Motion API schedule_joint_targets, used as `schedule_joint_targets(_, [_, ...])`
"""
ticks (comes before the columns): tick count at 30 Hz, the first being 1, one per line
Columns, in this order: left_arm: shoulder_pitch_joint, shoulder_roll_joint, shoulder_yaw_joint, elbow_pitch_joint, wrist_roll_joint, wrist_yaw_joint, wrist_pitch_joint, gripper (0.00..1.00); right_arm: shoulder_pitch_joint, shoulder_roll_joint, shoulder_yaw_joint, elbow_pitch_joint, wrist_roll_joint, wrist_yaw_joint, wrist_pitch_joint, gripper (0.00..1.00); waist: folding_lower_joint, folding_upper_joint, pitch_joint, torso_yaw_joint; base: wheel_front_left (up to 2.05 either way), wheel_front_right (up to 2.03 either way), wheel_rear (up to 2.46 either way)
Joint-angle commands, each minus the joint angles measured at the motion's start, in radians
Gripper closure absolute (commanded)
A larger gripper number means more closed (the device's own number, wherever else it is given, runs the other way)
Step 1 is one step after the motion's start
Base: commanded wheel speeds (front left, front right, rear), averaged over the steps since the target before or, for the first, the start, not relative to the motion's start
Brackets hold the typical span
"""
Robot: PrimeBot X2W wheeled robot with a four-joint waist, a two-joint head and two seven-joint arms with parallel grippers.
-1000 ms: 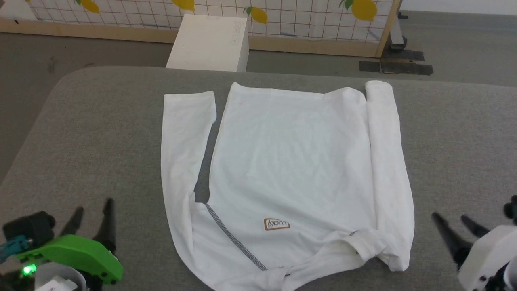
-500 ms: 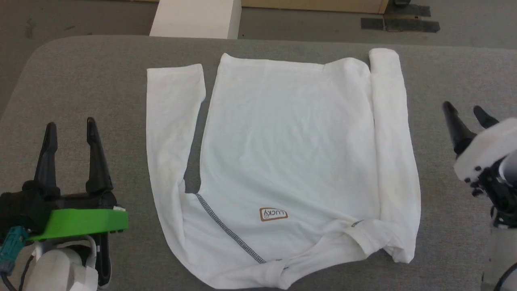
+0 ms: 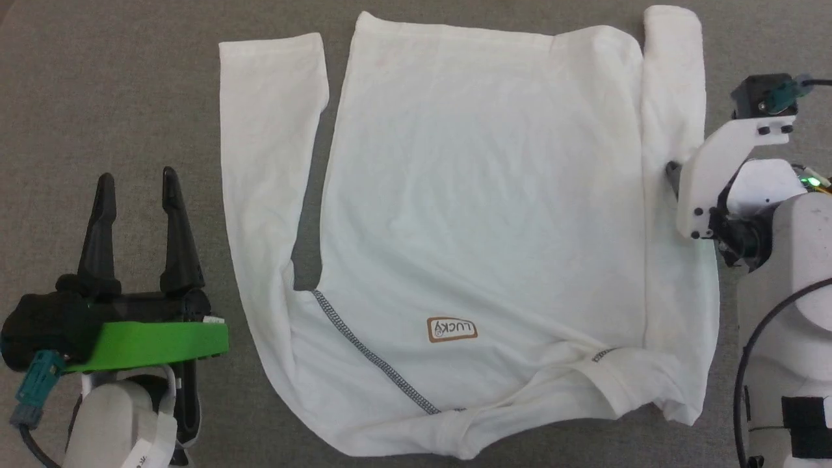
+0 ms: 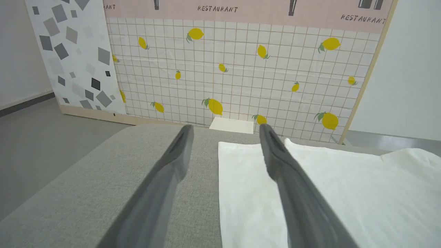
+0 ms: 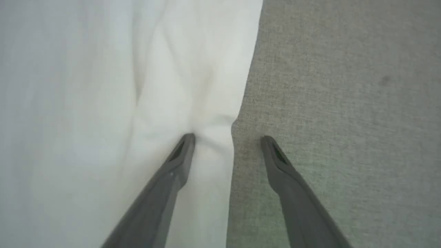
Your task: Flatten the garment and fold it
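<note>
The garment [image 3: 481, 208] lies spread flat on the grey padded table [image 3: 117, 97], neck end nearest me, with a tan-bordered LUCKY patch [image 3: 452, 329] and a dark stitched seam [image 3: 370, 354]. One sleeve [image 3: 270, 162] lies straight along its left side. The other sleeve [image 3: 676, 130] lies along its right edge. My left gripper [image 3: 136, 185] is open left of the garment, holding nothing. In the left wrist view the left gripper [image 4: 225, 129] points along the sleeve's edge [image 4: 241, 179]. My right gripper [image 5: 227, 137] is open and points down. It straddles the right sleeve's outer edge [image 5: 213, 103], one fingertip [image 5: 187, 139] on the fabric.
Beyond the table's far end the left wrist view shows a white box [image 4: 232, 124] and a lemon-patterned tiled panel [image 4: 241, 69]. Grey floor [image 4: 34, 137] lies to the table's left. My right forearm [image 3: 790, 292] rises at the garment's right side.
The head camera has tilted down closer to the table. My right gripper has swung in from beside the garment to point down over the right sleeve's edge. Both grippers stay open.
</note>
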Motion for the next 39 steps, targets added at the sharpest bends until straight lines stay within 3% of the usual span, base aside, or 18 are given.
schedule_joint_targets(1, [-0.017, -0.01, 0.008, 0.008, 0.007, -0.012, -0.004, 0.0, -0.005, 0.005, 0.002, 0.027, 0.011, -0.002, 0.018, 0.0, -0.0001, -0.0001, 0.027, 0.029, 0.0, 0.0, 0.0])
schedule_joint_targets(2, [-0.018, -0.017, 0.012, 0.013, 0.012, -0.019, -0.004, 0.0, -0.003, 0.008, 0.001, 0.047, 0.028, -0.002, 0.034, 0.0, -0.0001, -0.0001, 0.025, 0.031, 0.0, 0.0, 0.0])
schedule_joint_targets(3, [-0.017, -0.023, 0.015, 0.017, 0.015, -0.024, -0.004, 0.0, -0.002, 0.009, 0.001, 0.056, 0.039, -0.002, 0.04, 0.36, -0.0001, -0.0001, 0.021, 0.031, 0.0, 0.0, 0.0])
schedule_joint_targets(4, [-0.014, -0.029, 0.019, 0.024, 0.019, -0.03, -0.004, 0.0, 0.001, 0.01, 0.008, 0.062, 0.052, -0.002, 0.038, 0.82, -0.0001, -0.0001, 0.013, 0.029, 0.0, 0.0, 0.0])
schedule_joint_targets(5, [-0.012, -0.034, 0.021, 0.03, 0.022, -0.036, -0.004, 0.0, 0.005, 0.008, 0.016, 0.063, 0.064, -0.002, 0.033, 1.0, -0.0001, -0.0001, 0.006, 0.027, 0.0, 0.0, 0.0])
schedule_joint_targets(11, [0.003, -0.061, 0.028, 0.062, 0.039, -0.064, -0.004, 0.0, 0.08, -0.054, -0.038, -0.017, 0.141, -0.002, -0.038, 1.0, -0.0001, -0.0001, -0.063, 0.009, 0.0, 0.0, 0.0])
schedule_joint_targets(16, [0.036, -0.08, 0.033, 0.08, 0.05, -0.078, -0.004, 0.0, 0.2, -0.126, -0.226, -0.089, 0.119, -0.002, -0.025, 1.0, -0.0001, -0.0001, -0.13, -0.011, 0.0, 0.0, 0.0])
schedule_joint_targets(21, [0.065, -0.093, 0.038, 0.087, 0.053, -0.084, -0.004, 0.0, 0.308, -0.084, -0.36, -0.182, 0.084, -0.002, 0.023, 1.0, -0.0001, -0.0001, -0.161, -0.022, 0.0, 0.0, 0.0])
schedule_joint_targets(22, [0.07, -0.095, 0.039, 0.088, 0.054, -0.086, -0.004, 0.0, 0.318, -0.065, -0.375, -0.207, 0.097, -0.002, 0.016, 0.57, -0.0001, -0.0001, -0.164, -0.025, 0.0, 0.0, 0.0])
schedule_joint_targets(23, [0.074, -0.097, 0.039, 0.088, 0.054, -0.087, -0.004, 0.0, 0.325, -0.056, -0.38, -0.23, 0.106, -0.002, 0.0, 0.0, -0.0001, -0.0001, -0.166, -0.026, 0.0, 0.0, 0.0])
schedule_joint_targets(30, [0.093, -0.106, 0.032, 0.1, 0.058, -0.095, -0.004, 0.0, 0.424, 0.004, -0.373, -0.423, 0.178, -0.002, -0.188, 0.0, -0.0001, -0.0001, -0.2, -0.012, 0.0, 0.0, 0.0])
schedule_joint_targets(35, [0.113, -0.11, 0.036, 0.101, 0.057, -0.094, -0.004, 0.0, 0.553, 0.02, -0.256, -0.541, 0.247, -0.002, -0.254, 0.0, -0.0001, -0.0001, -0.223, -0.015, 0.0, 0.0, 0.0])
schedule_joint_targets(39, [0.136, -0.113, 0.041, 0.101, 0.053, -0.09, -0.004, 0.0, 0.628, 0.023, -0.116, -0.577, 0.305, -0.002, -0.241, 0.0, -0.0001, -0.0001, -0.234, -0.034, 0.0, 0.0, 0.0])
